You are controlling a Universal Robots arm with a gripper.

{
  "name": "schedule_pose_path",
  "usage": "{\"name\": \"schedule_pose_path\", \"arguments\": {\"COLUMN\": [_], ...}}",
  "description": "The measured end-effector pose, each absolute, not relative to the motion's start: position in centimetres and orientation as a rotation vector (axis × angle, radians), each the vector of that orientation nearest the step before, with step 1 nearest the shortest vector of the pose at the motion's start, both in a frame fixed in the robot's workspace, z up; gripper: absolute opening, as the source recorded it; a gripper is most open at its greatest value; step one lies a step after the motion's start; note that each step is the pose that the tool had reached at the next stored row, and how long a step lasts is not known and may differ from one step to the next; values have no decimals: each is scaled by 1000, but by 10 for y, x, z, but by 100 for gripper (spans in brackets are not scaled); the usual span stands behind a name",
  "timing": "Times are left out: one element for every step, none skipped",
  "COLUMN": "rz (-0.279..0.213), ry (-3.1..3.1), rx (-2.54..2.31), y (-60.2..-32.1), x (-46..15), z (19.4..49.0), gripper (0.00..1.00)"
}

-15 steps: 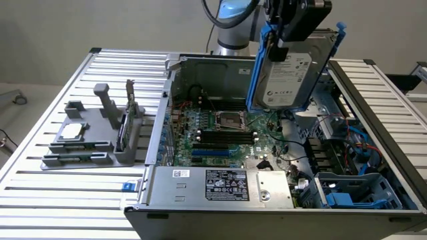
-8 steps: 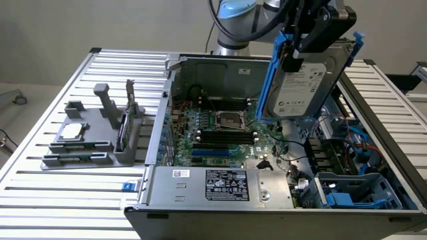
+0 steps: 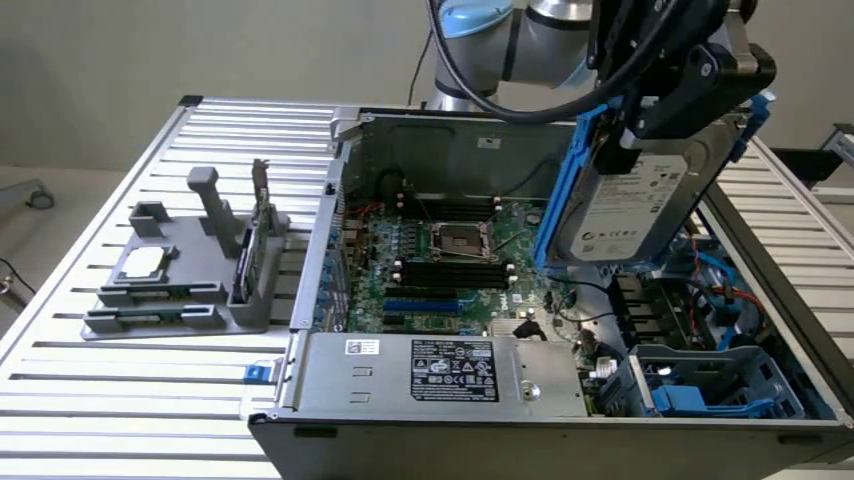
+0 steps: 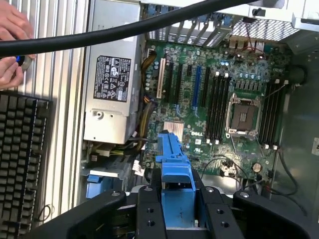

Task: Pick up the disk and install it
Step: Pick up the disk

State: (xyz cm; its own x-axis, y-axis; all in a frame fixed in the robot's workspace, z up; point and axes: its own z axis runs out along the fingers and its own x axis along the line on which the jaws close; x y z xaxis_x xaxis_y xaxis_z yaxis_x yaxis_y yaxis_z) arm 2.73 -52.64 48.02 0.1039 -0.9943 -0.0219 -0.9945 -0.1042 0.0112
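Observation:
The disk [image 3: 641,205], a silver-grey drive with a white label in a blue carrier bracket, hangs tilted above the right side of the open computer case [image 3: 350,150]. My gripper [image 3: 667,110] is shut on its upper end. In the wrist view the carrier's blue edge [image 4: 174,159] sits clamped between my two black fingers [image 4: 149,209], with the motherboard [image 4: 224,99] below. The drive bay [image 3: 721,385] at the case's near right corner holds a blue caddy.
A power supply [image 3: 434,370] fills the case's near side. A grey fixture [image 3: 187,270] with small parts stands on the slatted table at the exterior view's left. A person's hands [image 4: 12,45], a keyboard [image 4: 22,159] and a black cable [image 4: 124,32] appear in the wrist view.

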Motion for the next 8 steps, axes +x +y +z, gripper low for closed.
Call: {"name": "schedule_pose_path", "arguments": {"rz": [37,37,37,37,37,37,37,37], "ry": [2098,2098,2098,2098,2098,2098,2098,2098], "rx": [-2329,-2329,-2329,-2329,-2329,-2329,-2329,-2329], "y": [-531,-535,-539,-544,-548,-552,-556,-561], "x": [28,29,30,30,31,31,32,32], "z": [480,480,480,479,479,479,479,479], "gripper": [33,33,33,33,33,33,33,33]}}
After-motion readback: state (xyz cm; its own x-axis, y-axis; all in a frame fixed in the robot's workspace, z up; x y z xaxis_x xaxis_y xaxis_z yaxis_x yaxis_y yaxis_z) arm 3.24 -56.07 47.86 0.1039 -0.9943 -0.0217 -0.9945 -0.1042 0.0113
